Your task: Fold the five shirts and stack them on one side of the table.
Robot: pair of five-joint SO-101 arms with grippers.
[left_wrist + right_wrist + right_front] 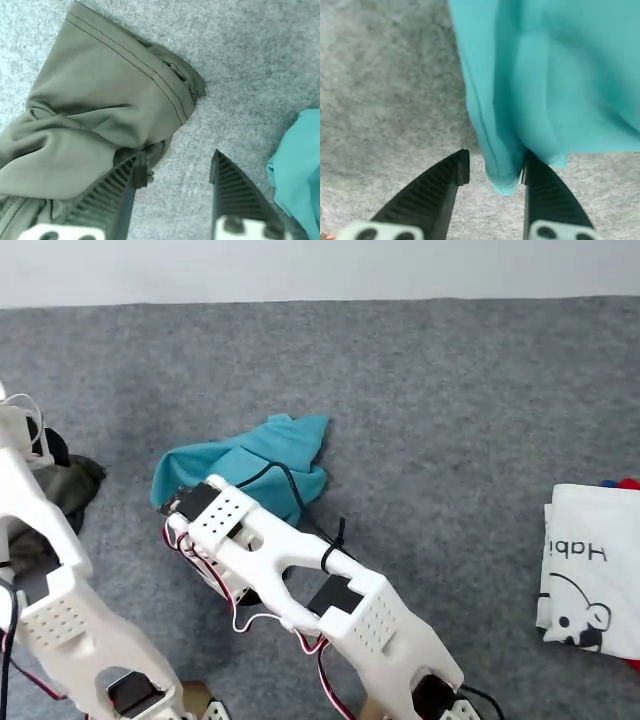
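A crumpled teal shirt [270, 455] lies left of the table's centre. My right gripper [495, 160] is open at its near-left edge, and a fold of the teal shirt [545, 75] hangs between the fingers, against one of them. An olive shirt [72, 485] lies bunched at the table's left edge. Over it my left gripper [177, 160] stands open, one finger [117, 190] above the olive shirt [100, 110] and the other over bare felt. The teal shirt [300, 165] shows off to one side in the left wrist view.
A folded white shirt [595, 570] with a dark print tops a stack at the right edge, with red [629, 483] and blue [607, 483] cloth peeking from beneath. Grey felt [450, 400] covers the table, open at the back and middle right.
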